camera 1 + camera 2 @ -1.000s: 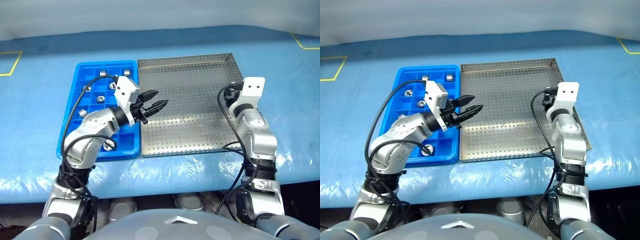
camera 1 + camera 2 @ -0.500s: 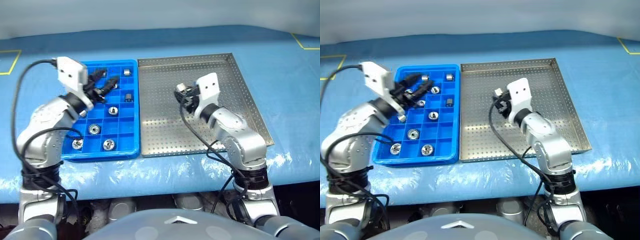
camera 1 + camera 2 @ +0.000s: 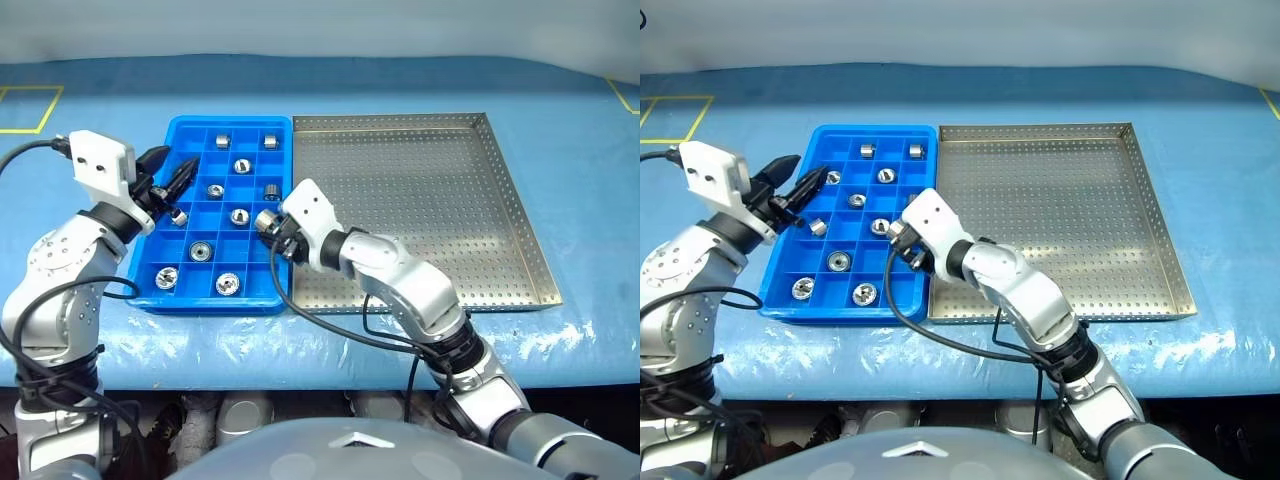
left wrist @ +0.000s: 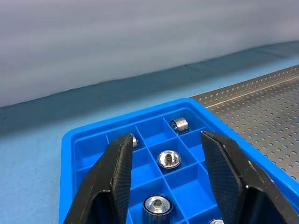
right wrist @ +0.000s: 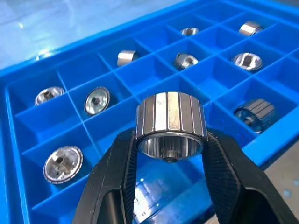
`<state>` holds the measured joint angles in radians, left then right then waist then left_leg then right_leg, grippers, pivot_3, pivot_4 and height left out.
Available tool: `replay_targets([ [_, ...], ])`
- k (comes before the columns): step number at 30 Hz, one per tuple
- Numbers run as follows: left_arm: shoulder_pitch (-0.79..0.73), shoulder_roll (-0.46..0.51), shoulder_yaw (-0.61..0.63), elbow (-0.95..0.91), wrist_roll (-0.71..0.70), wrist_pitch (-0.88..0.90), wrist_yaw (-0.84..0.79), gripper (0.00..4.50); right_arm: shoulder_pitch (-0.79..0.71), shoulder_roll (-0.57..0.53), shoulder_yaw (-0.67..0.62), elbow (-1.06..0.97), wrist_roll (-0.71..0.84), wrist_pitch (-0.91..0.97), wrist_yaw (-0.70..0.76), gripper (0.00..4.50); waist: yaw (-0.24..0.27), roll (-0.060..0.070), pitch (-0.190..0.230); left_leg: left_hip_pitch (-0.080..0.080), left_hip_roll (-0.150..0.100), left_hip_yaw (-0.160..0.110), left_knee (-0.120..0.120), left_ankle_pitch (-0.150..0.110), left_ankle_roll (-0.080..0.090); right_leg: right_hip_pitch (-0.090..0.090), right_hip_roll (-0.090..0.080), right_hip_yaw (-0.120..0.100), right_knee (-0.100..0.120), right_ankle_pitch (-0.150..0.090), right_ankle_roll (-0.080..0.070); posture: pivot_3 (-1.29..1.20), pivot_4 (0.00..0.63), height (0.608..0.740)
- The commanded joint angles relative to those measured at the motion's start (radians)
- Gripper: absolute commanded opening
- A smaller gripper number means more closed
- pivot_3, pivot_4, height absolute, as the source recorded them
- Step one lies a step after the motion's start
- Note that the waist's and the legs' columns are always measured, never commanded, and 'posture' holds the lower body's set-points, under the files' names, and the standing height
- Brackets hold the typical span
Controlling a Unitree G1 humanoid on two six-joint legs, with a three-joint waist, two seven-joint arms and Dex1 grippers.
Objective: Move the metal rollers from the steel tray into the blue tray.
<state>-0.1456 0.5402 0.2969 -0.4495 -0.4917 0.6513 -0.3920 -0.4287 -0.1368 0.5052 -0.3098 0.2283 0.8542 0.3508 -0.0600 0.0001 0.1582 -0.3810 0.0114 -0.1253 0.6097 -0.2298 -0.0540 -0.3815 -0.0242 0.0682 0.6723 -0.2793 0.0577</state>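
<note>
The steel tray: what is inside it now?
The steel tray shows just its bare perforated floor, with no rollers visible on it. The right arm covers its near left corner, so whatever may lie beneath there cannot be seen.

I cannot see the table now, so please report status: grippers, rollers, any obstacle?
Right gripper shut on ribbed silver metal roller, over blue plastic grid tray. Left gripper open, empty. Perforated steel tray bare.

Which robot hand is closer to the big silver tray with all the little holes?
The right. The right gripper holds a metal roller over the blue tray, right beside the steel tray. The left gripper hovers at the blue tray's left side.
</note>
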Motion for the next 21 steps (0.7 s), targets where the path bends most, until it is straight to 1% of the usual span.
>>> replay_targets([
  [1, 0.002, 0.003, 0.005, -0.042, -0.014, 0.005, 0.002, 2.49, -0.023, 0.028, 0.037, -0.006, -0.031, -0.042, 0.007, 1.69, 0.0, 0.0, 0.0, 0.0, 0.0, 0.0, 0.0, 0.0, 0.0, 0.0, 0.0, 0.0, 0.0, 0.0, 0.0, 0.03, 0.15, 0.74],
  [4, 0.035, 0.044, 0.021, -0.052, -0.007, 0.005, -0.031, 2.49, -0.025, 0.037, 0.033, -0.002, -0.04, -0.047, 0.011, 1.69, -0.004, 0.0, 0.0, 0.0, 0.001, -0.001, -0.001, 0.0, 0.0, 0.0, 0.001, -0.001, 0.0, 0.0, 0.0, 0.03, 0.15, 0.74],
  [6, 0.052, 0.075, 0.059, -0.04, 0.01, 0.01, -0.023, 2.49, -0.026, 0.042, 0.018, 0.001, -0.046, -0.048, 0.006, 1.69, -0.006, 0.0, 0.0, 0.0, 0.001, -0.001, -0.002, 0.0, 0.0, -0.001, 0.001, -0.001, 0.0, 0.0, 0.0, 0.03, 0.15, 0.74],
  [9, 0.049, 0.097, 0.125, 0.011, 0.051, 0.019, 0.043, 2.49, -0.024, 0.043, 0.002, 0.003, -0.05, -0.046, 0.006, 1.69, -0.003, -0.001, 0.0, 0.0, 0.001, -0.002, -0.003, 0.0, 0.0, -0.001, 0.001, -0.001, 0.0, 0.0, -0.001, 0.04, 0.15, 0.74],
  [11, 0.034, 0.102, 0.147, 0.044, 0.107, 0.04, 0.123, 2.49, -0.021, 0.042, -0.005, 0.006, -0.053, -0.045, 0.007, 1.69, -0.001, -0.001, 0.0, 0.0, 0.001, -0.002, -0.003, 0.0, 0.0, -0.001, 0.001, -0.002, 0.0, -0.001, -0.001, 0.05, 0.15, 0.74],
  [14, 0.011, 0.078, 0.159, 0.061, 0.121, 0.049, 0.171, 2.49, -0.019, 0.043, -0.005, 0.01, -0.056, -0.04, 0.012, 1.69, 0.002, -0.001, 0.0, 0.0, 0.0, -0.002, -0.003, 0.0, -0.001, -0.001, 0.0, -0.002, 0.0, -0.001, -0.001, 0.06, 0.15, 0.74],
  [21, 0.003, 0.035, 0.1, 0.039, 0.11, 0.042, 0.143, 2.49, -0.006, 0.05, -0.006, 0.021, -0.054, -0.02, 0.023, 1.69, 0.011, -0.003, 0.001, 0.0, 0.0, -0.002, -0.003, 0.001, -0.001, -0.001, 0.0, -0.002, 0.0, 0.0, -0.001, 0.05, 0.15, 0.74],
])
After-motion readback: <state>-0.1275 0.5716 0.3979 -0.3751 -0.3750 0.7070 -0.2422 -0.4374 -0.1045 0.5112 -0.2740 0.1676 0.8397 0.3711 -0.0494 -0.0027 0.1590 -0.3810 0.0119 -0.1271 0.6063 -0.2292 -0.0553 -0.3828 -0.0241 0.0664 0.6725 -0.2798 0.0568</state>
